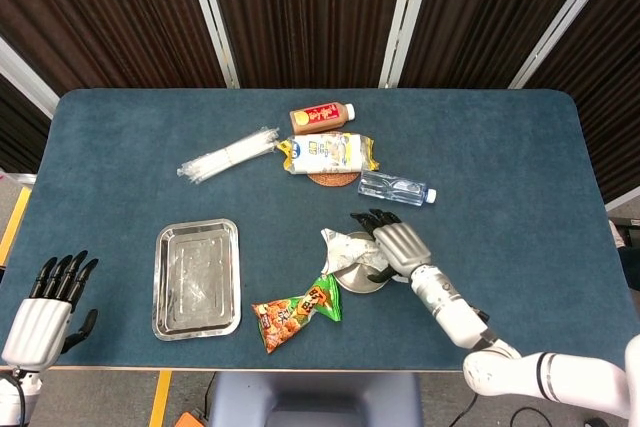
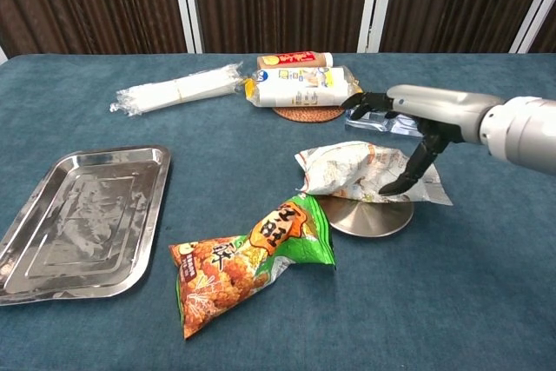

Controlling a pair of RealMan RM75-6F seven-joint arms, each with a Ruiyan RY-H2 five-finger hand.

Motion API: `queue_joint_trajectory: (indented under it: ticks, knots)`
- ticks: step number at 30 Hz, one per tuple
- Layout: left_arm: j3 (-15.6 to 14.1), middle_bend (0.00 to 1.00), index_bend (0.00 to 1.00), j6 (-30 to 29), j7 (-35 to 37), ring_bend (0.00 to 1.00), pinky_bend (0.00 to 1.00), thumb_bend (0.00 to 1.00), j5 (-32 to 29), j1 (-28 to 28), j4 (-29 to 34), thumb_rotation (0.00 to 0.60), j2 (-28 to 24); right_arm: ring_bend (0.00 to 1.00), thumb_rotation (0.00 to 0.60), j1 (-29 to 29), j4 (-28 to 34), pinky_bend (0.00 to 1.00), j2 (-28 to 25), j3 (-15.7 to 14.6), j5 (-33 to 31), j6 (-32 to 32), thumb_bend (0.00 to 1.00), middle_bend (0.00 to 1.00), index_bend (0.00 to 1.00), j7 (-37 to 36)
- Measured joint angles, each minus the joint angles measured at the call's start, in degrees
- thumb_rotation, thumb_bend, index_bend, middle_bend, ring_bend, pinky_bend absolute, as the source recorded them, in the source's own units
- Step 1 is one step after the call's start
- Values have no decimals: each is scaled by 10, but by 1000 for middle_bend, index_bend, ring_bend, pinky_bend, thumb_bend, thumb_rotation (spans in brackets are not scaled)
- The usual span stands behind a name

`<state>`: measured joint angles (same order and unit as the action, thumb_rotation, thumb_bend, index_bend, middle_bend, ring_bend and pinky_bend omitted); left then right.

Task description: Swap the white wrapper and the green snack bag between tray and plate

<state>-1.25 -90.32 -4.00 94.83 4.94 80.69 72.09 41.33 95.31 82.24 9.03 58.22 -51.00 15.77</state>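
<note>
Lab-like test room; blue felt table (image 1: 520,177); dark slatted wall panels (image 1: 300,7)

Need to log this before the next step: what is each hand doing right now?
Left hand: open, holding nothing.
Right hand: open above the crinkled white wrapper, apparently released.

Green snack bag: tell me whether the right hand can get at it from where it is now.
Probably yes. The right hand is open over the white wrapper on the plate, and the green snack bag lies uncovered on the table beside that plate, nothing between.
</note>
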Motion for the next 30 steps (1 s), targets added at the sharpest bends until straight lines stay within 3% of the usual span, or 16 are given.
queue_joint_trajectory:
  ticks: [3, 8, 13, 17, 23, 30]
  knots:
    - [-4, 0, 0, -4, 7, 0, 26, 413, 10, 0, 2, 600, -2, 0, 600, -23, 38, 54, -34, -10, 41, -28, 156, 52, 0, -15]
    - [-21, 0, 0, -8, 52, 0, 35, 407, 46, 4, 10, 600, -5, 0, 600, -99, 70, 0, -82, -59, 170, -143, 156, 3, 0, -37]
    - [-52, 0, 0, -2, 113, 0, 39, 386, 110, 24, 21, 600, -5, 0, 600, -212, 48, 0, -109, -130, 295, -303, 156, 0, 0, -58]
    - [-62, 0, 0, 34, 121, 0, 46, 372, 144, 57, 44, 600, 6, 0, 600, -277, 3, 0, -127, -175, 346, -362, 154, 0, 0, -75]
    - [-62, 0, 0, 145, 146, 0, 47, 367, 158, 129, 97, 600, 54, 0, 600, -316, -23, 0, -154, -187, 363, -409, 154, 0, 0, -134]
    - [-30, 0, 0, 243, 146, 0, 37, 352, 117, 194, 129, 600, 143, 0, 600, -328, -17, 0, -188, -179, 367, -400, 154, 0, 0, -182]
